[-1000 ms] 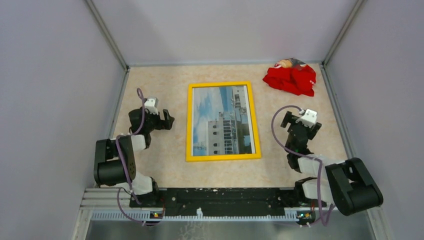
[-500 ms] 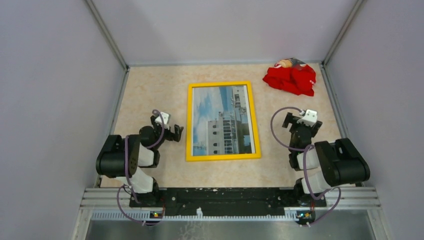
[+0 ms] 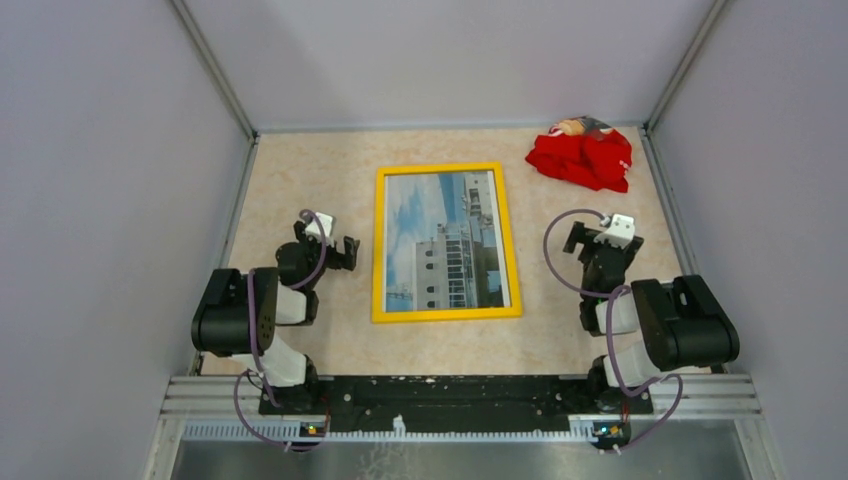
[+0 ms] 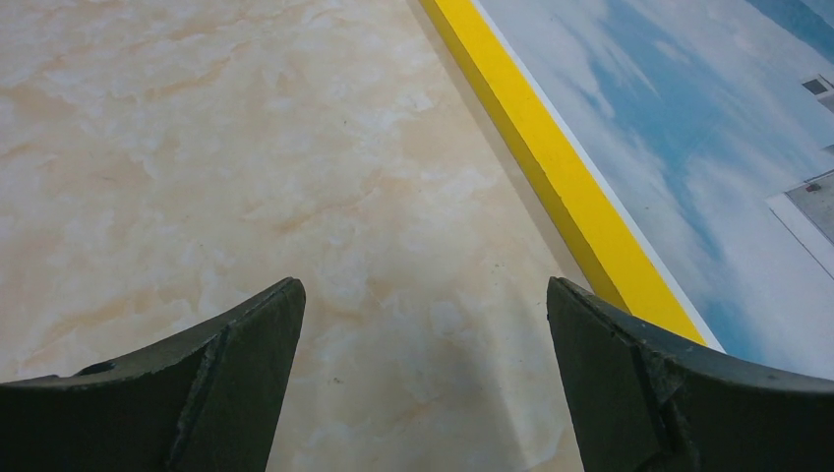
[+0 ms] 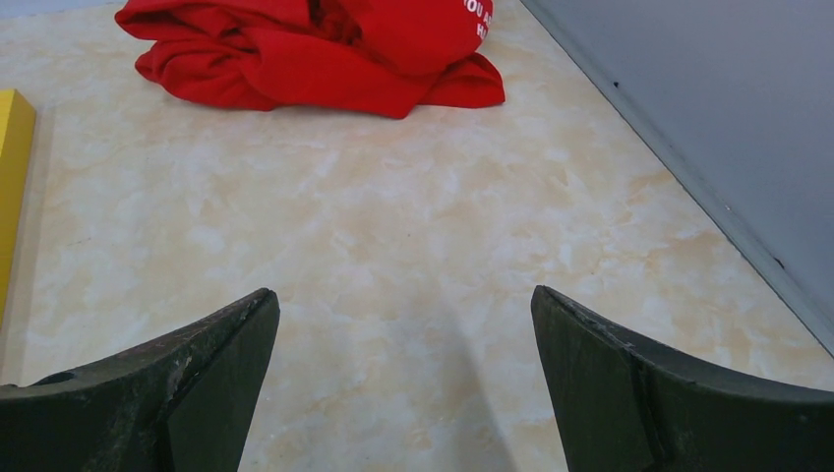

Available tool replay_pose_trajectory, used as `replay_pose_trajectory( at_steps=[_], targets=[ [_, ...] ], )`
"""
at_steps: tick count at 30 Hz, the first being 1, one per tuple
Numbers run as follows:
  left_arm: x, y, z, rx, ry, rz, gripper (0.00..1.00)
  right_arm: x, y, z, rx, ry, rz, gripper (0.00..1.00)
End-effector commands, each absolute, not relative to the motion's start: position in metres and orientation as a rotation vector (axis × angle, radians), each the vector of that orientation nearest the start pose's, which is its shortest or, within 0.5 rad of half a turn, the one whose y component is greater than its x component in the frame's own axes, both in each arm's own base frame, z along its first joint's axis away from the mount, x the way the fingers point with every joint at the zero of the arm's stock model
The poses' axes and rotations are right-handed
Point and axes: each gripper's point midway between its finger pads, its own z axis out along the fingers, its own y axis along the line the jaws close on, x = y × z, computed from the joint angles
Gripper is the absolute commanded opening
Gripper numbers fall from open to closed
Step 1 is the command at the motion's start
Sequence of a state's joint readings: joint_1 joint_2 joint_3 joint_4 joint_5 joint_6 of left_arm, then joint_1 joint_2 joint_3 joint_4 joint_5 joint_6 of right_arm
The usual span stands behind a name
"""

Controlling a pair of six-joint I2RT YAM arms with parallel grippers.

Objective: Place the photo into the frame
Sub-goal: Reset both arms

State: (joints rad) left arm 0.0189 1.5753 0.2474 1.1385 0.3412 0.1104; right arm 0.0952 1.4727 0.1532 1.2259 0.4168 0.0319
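Observation:
The frame [image 3: 378, 250] lies flat in the middle of the table with its yellow front up. The photo [image 3: 445, 240], a white building against blue sky, sits inside it. My left gripper [image 3: 328, 243] is open just left of the frame's left bar and holds nothing. In the left wrist view the left gripper [image 4: 423, 295] is over bare table, with the frame's yellow bar [image 4: 561, 167] and the photo [image 4: 708, 128] to its right. My right gripper [image 3: 603, 240] is open and empty, well right of the frame. The right wrist view has the right gripper [image 5: 403, 295] over bare table and a frame corner [image 5: 12, 177] at the left edge.
A crumpled red cloth [image 3: 582, 155] lies at the back right corner, also ahead of the right gripper as the red cloth [image 5: 315, 49]. Grey walls close the table on the left, back and right [image 5: 708, 128]. The arm bases stand at the near edge.
Both arms have shifted a little. The left gripper came nearer and toward the frame, then eased away a little. The right gripper stayed about where it was. Frame and photo have not moved.

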Motion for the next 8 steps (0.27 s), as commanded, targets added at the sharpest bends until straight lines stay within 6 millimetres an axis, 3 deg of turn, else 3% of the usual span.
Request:
replay_pose_trajectory(
  at_steps=[1, 8],
  targets=[
    [0.3785, -0.0458, 0.0875, 0.345, 1.659, -0.176, 0.99, 0.3561, -0.0352, 0.1075, 0.276, 1.582, -0.212, 0.99],
    [0.3770, -0.0461, 0.0876, 0.344, 1.659, -0.179, 0.99, 0.3560, -0.0353, 0.1076, 0.277, 1.581, -0.212, 0.99]
  ],
)
